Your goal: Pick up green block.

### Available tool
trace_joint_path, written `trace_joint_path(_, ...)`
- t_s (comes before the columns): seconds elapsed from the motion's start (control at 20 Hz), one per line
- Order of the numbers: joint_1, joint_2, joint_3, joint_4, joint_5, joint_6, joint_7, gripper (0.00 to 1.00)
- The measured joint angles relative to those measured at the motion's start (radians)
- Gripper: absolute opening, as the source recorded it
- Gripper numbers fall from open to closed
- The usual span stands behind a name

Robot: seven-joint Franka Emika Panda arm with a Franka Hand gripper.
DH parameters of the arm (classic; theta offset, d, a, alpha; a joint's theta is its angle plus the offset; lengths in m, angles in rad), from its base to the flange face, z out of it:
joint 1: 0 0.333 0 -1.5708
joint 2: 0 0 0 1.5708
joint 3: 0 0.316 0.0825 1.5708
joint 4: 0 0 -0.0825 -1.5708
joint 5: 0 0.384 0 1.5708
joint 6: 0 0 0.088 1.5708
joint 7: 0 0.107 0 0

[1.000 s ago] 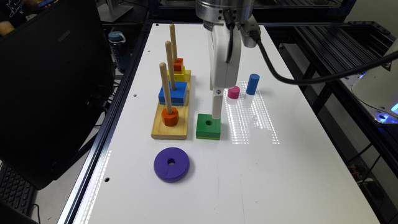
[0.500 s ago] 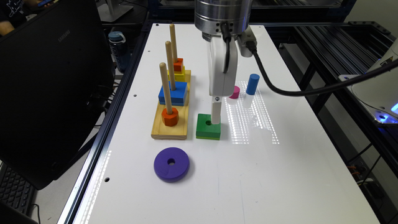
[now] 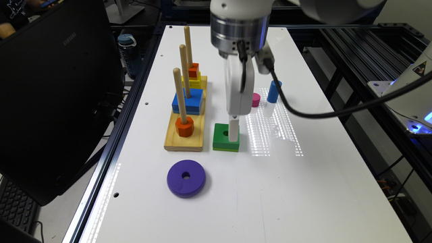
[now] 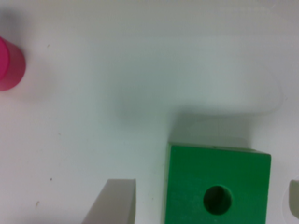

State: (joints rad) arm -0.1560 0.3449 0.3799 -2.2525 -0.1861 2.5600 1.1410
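Note:
The green block lies flat on the white table, just to the exterior view's right of the wooden peg board. Its round centre hole shows in the wrist view, where the green block sits between my two fingers. My gripper is just above the block, a white part standing in front of the block's right half. In the wrist view the gripper is open, one finger clear of one side of the block and the other at the opposite side.
A wooden peg board holds orange, blue and yellow pieces on three pegs. A purple ring lies nearer the camera. A pink cylinder and a blue cylinder stand behind the gripper. A black monitor is off the table's left edge.
The gripper has come down over the past second, toward the green block but is still above it. The block has not moved.

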Motion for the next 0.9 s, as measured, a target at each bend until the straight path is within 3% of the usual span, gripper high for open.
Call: trace_joint_path(0.9,0.006,0.002,0.003,0.012,-0.0017,0.0,0.007,1.0)
